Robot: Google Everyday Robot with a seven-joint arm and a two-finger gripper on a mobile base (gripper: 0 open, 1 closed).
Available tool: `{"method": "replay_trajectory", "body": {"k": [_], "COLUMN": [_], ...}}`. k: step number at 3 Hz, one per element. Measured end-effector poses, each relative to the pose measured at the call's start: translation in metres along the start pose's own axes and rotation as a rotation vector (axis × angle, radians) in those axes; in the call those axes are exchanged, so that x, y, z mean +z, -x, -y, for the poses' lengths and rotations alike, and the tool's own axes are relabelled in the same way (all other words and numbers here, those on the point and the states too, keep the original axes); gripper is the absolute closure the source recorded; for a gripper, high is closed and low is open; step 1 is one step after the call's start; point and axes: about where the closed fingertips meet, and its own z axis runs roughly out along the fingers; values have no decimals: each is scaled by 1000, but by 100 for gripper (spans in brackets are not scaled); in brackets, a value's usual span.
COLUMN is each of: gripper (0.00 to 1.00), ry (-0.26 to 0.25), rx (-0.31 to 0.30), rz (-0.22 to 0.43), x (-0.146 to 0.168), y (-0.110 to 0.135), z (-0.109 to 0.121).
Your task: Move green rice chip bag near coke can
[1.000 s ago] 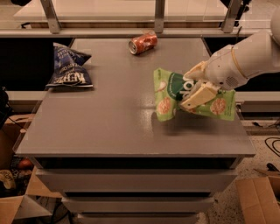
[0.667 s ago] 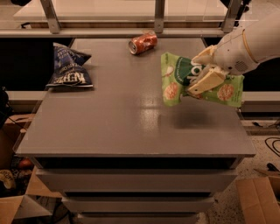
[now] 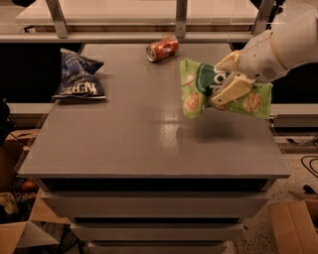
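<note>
Shows green rice chip bag (image 3: 195,96) at centre right, clamped in gripper (image 3: 224,79), now lifted clear of table (image 3: 124,144), higher than a second ago; leaves carry toward coke can (image 3: 162,49), upper centre.

A dark blue chip bag (image 3: 78,79) lies at the upper left of a grey table (image 3: 124,144), a pale shelf (image 3: 124,15) on metal posts spans the top edge, and cardboard boxes (image 3: 293,223) sit in both lower corners.
</note>
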Motion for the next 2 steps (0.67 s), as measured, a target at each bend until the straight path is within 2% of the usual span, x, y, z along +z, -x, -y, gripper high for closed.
{"method": "replay_trajectory", "body": {"k": [2], "gripper": [100], "ry": [17], "rx": [-74], "rz": [21], "x": [28], "y": [-3], "z": [45]}}
